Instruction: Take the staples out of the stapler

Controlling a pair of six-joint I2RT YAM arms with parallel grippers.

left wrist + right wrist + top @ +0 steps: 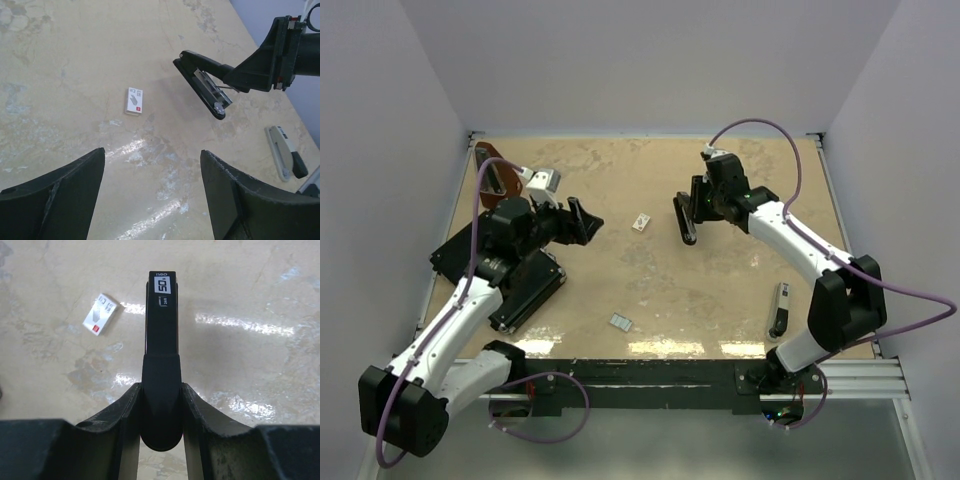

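Note:
My right gripper (696, 206) (161, 385) is shut on the rounded front end of the black stapler (686, 218) (161, 330), which it holds just above the table at centre right. In the left wrist view the stapler (202, 85) hangs open, with a narrow metal channel showing under its black arm. A tiny silvery-grey strip of staples (621, 322) lies on the table near the front middle. My left gripper (582, 222) (152, 152) hovers open to the left of the stapler, apart from it, with nothing between its fingers.
A small white box (641, 222) (133, 101) (100, 314) lies between the grippers. A grey and black stapler-like piece (779, 310) (285, 157) lies at the front right. A flat black box (505, 270) and a brown wedge (495, 175) sit at the left.

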